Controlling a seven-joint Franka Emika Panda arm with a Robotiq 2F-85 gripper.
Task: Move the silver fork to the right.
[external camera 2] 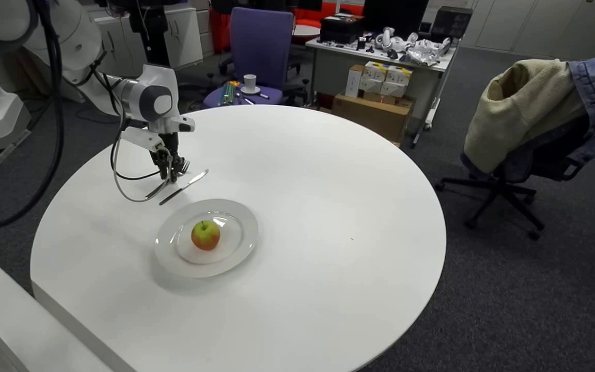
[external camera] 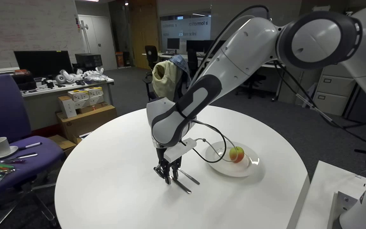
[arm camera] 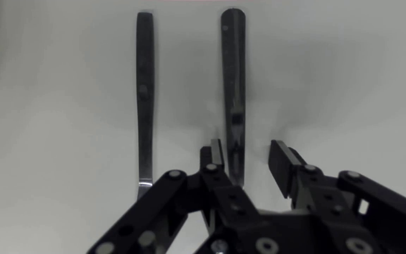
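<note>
I see the round white surface (external camera 2: pixel 328 206), with a plate (external camera 2: pixel 233 243) at left in an exterior view; just beyond lies a knife (arm camera: pixel 145 98), then the silver fork (arm camera: pixel 234 81), its handle between the fingers (arm camera: pixel 281 165), which stand apart.

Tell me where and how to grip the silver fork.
I'd take the silver fork by its slim handle, toward the tines, from straight above, closing the pincer across its width. It lies flat on the table, and the gap to the knife should leave room to straddle the handle.
</note>
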